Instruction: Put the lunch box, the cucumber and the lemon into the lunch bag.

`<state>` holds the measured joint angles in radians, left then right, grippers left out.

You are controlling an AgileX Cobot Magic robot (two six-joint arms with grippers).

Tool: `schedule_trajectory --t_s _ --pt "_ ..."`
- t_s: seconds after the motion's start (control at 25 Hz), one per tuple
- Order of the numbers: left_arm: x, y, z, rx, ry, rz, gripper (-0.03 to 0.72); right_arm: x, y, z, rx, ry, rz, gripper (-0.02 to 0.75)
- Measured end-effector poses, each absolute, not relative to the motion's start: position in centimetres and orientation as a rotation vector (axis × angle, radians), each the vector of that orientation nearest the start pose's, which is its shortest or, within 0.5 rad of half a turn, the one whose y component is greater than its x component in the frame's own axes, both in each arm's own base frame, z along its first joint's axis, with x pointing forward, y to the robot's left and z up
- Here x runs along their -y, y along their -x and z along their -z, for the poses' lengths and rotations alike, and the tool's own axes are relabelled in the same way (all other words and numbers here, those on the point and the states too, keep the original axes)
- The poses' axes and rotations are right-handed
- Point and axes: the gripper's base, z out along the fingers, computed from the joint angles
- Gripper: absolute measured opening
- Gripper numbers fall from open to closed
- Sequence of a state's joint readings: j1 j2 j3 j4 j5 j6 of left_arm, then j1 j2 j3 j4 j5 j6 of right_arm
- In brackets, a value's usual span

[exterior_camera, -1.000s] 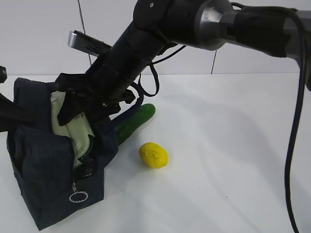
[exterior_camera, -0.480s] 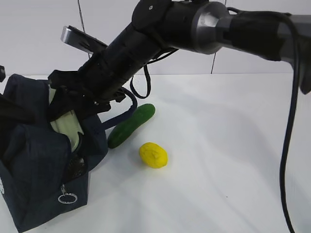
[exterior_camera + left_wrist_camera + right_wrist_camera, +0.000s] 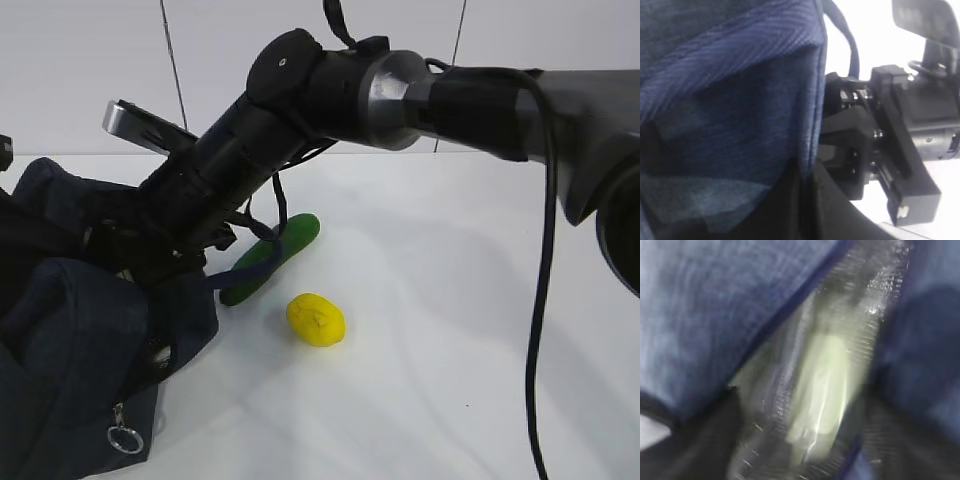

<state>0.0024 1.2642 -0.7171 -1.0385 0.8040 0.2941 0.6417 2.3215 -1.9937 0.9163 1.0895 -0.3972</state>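
White table (image 3: 480,300): my right gripper (image 3: 140,262) holds the box (image 3: 820,390) inside the bag (image 3: 70,330), left pinched shut at frame left; cucumber (image 3: 270,258), lemon (image 3: 316,319) remain

black right arm (image 3: 300,110) with a silver joint collar (image 3: 390,95) and a trailing black cable (image 3: 545,260).

Most of the left wrist view is filled by the dark navy fabric of the lunch bag (image 3: 735,115), seen very close, with a seamed edge running down the middle. A strap handle (image 3: 850,45) is seen curving at the top, against the white table (image 3: 875,35). To the right, the other arm's black gripper (image 3: 875,145) is seen just beside the bag's edge.
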Motion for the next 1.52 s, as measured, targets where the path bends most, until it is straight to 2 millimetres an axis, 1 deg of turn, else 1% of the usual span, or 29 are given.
schedule_trajectory --t_s 0.12,0.16,0.2,0.32,0.4,0.6,0.68,0.84,1.0,1.12,1.2,1.28,1.4,1.52 --pt "5.6 -22.8 -25.5 -2.502 0.443 1.078 -0.006 -35.0 -36.0 -20.8 -2.555 0.961 -1.305 0.432" --pt "5.7 -22.7 -25.5 -2.504 0.443 1.082 -0.006 -35.1 -35.9 -20.8 -2.549 0.980 -1.316 0.450" --pt "5.7 -22.7 -25.5 -2.503 0.443 1.082 -0.006 -35.1 -35.7 -21.0 -2.538 1.004 -1.341 0.480" --pt "5.7 -22.6 -25.5 -2.508 0.422 1.081 -0.006 -34.9 -35.7 -21.0 -2.511 1.077 -1.331 0.582" --pt "5.7 -22.6 -25.5 -2.513 0.410 1.072 -0.006 -34.7 -35.7 -21.0 -2.505 1.103 -1.328 0.610" --pt "5.6 -22.5 -25.4 -2.530 0.382 1.041 -0.006 -34.7 -35.6 -21.0 -2.488 1.139 -1.319 0.617" --pt "5.5 -22.4 -25.3 -2.544 0.363 1.017 -0.006 -34.7 -35.7 -21.4 -2.466 1.171 -1.302 0.604" --pt "4.8 -22.5 -25.1 -2.554 0.353 0.960 -0.006 -34.5 -36.4 -23.2 -2.408 1.240 -1.207 0.584" --pt "3.6 -22.6 -25.0 -2.554 0.391 0.920 -0.006 -34.4 -36.9 -25.5 -2.363 1.241 -1.137 0.582" --pt "3.0 -22.5 -24.8 -2.567 0.395 0.886 -0.006 -34.2 -37.3 -26.7 -2.336 1.260 -1.034 0.580" --pt "2.9 -22.5 -24.8 -2.569 0.396 0.881 -0.006 -33.8 -37.7 -27.2 -2.341 1.266 -0.928 0.580" --pt "2.9 -22.5 -24.8 -2.570 0.395 0.882 -0.006 -33.2 -38.3 -27.3 -2.369 1.260 -0.773 0.580" --pt "2.8 -22.5 -24.8 -2.570 0.395 0.878 -0.006 -31.9 -39.3 -27.1 -2.474 1.140 -0.531 0.580" --pt "2.8 -22.5 -24.8 -2.567 0.396 0.875 -0.006 -30.8 -40.1 -26.9 -2.597 0.899 -0.365 0.580"
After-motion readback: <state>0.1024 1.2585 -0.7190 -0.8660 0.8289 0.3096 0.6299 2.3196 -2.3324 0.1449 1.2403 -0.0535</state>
